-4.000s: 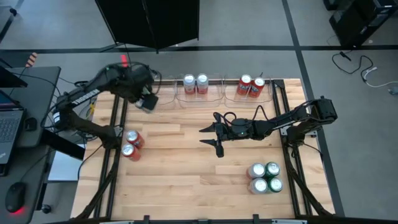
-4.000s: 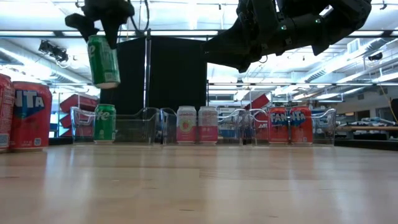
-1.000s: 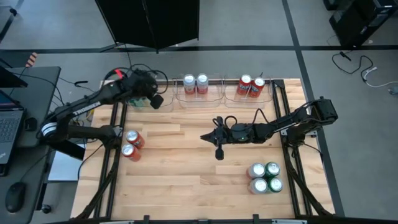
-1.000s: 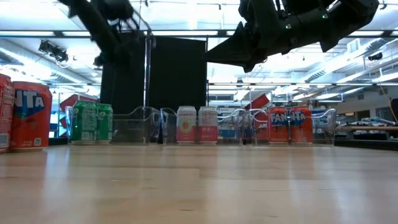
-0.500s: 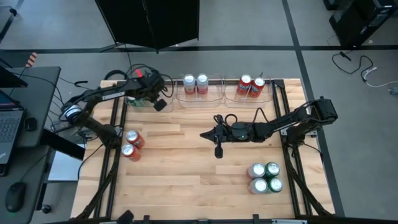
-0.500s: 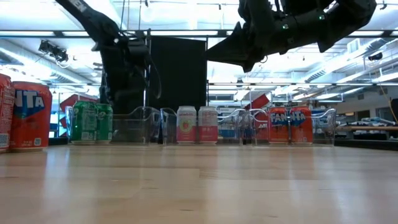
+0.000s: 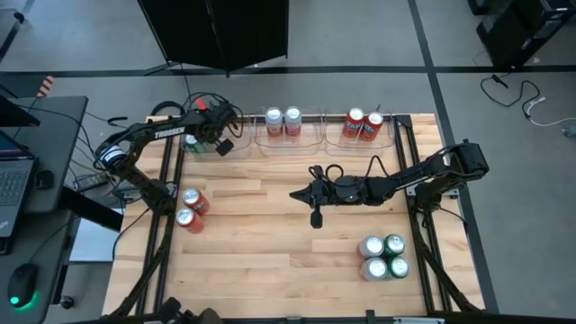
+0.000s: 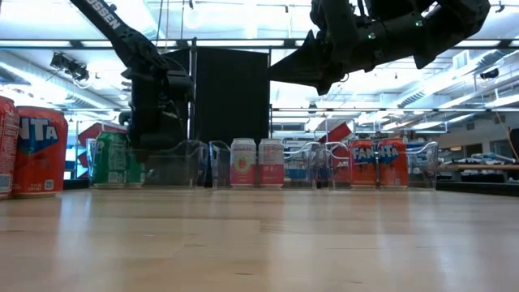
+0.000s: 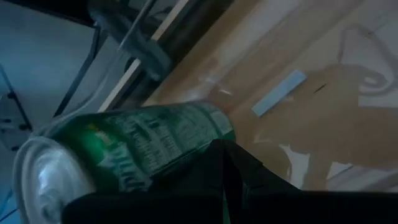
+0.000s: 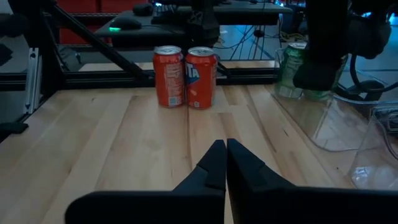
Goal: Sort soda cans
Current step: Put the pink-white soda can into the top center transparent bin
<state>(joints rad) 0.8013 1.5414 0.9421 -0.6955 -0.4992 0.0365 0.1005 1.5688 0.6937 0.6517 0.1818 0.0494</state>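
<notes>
The desk (image 7: 270, 261) is smooth, pale wood. The left end effector (image 7: 220, 144) is closed, empty, just beside two round green cans (image 8: 113, 159) in a clear plastic tray (image 8: 174, 166). The right end effector (image 10: 221, 162) is closed too, over the desk's middle, with two shiny red cans (image 10: 185, 76) ahead of it.

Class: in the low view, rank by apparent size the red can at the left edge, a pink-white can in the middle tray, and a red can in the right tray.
1. Red can at the left edge: looks largest only because it is nearest the camera.
2. Pink-white can and red can in the right tray: alike, unranked.
</notes>
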